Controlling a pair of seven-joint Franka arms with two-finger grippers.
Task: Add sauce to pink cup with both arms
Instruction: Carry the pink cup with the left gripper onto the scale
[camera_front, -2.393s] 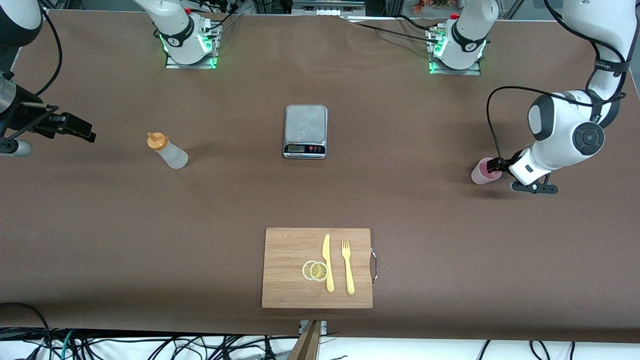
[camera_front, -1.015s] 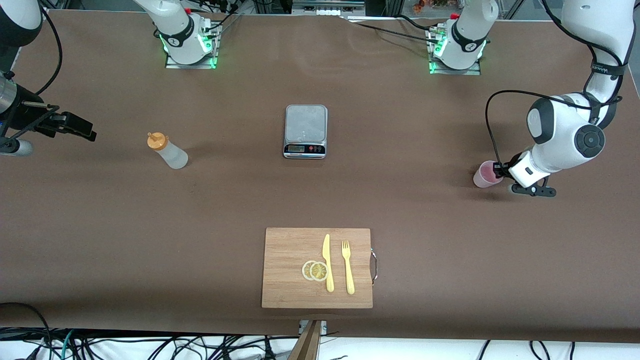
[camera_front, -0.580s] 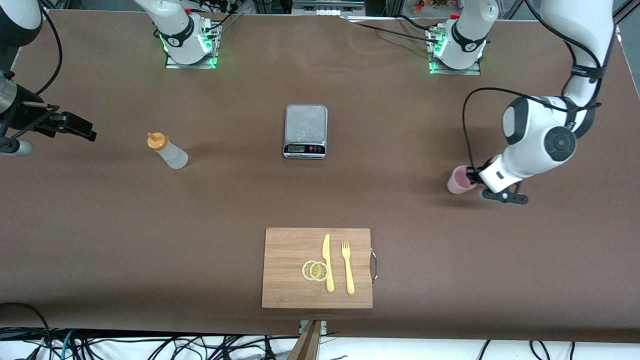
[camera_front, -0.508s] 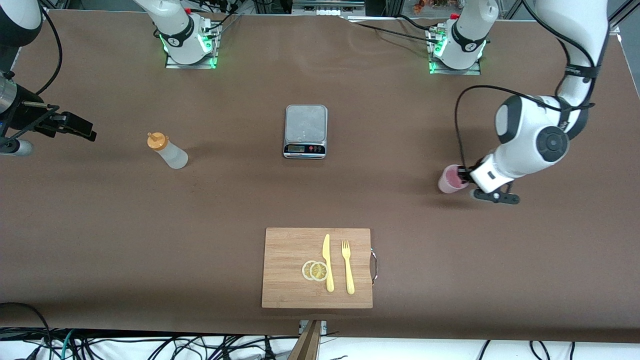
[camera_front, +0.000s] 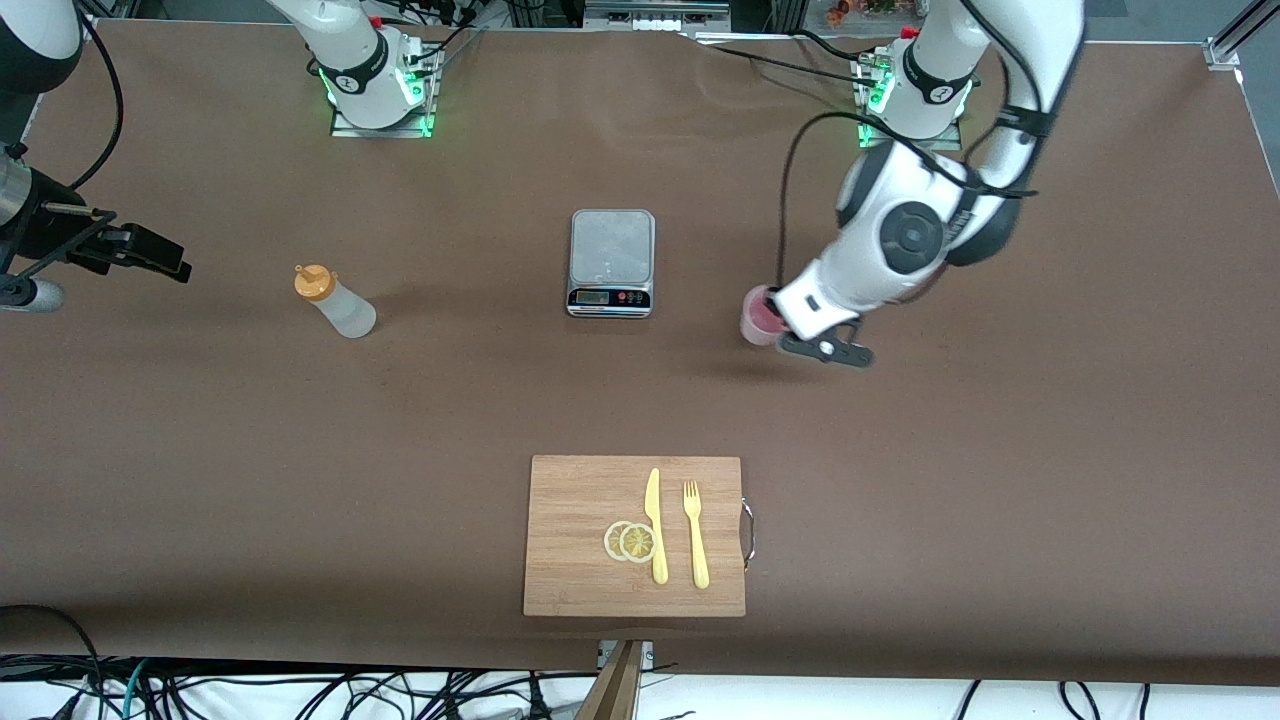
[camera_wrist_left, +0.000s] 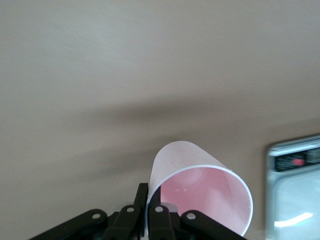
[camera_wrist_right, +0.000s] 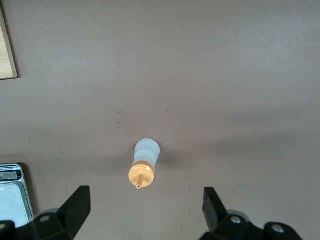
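The small pale pink translucent plastic tumbler (camera_front: 759, 318) (camera_wrist_left: 200, 197), handleless and slightly tapered, is upright and empty, pinched at its rim, just beside the scale on the side toward the left arm's end. The whitish translucent squeeze bottle with an orange nozzle cap (camera_front: 335, 302) (camera_wrist_right: 144, 165) stands upright on the brown table, toward the right arm's end.

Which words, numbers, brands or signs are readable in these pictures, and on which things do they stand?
No text can be read.
Scale: its display and buttons are too small to read.
Arm bases: each carries a round black mark, too small to read.
Sauce bottle, pink cup, cutting board: no text visible.
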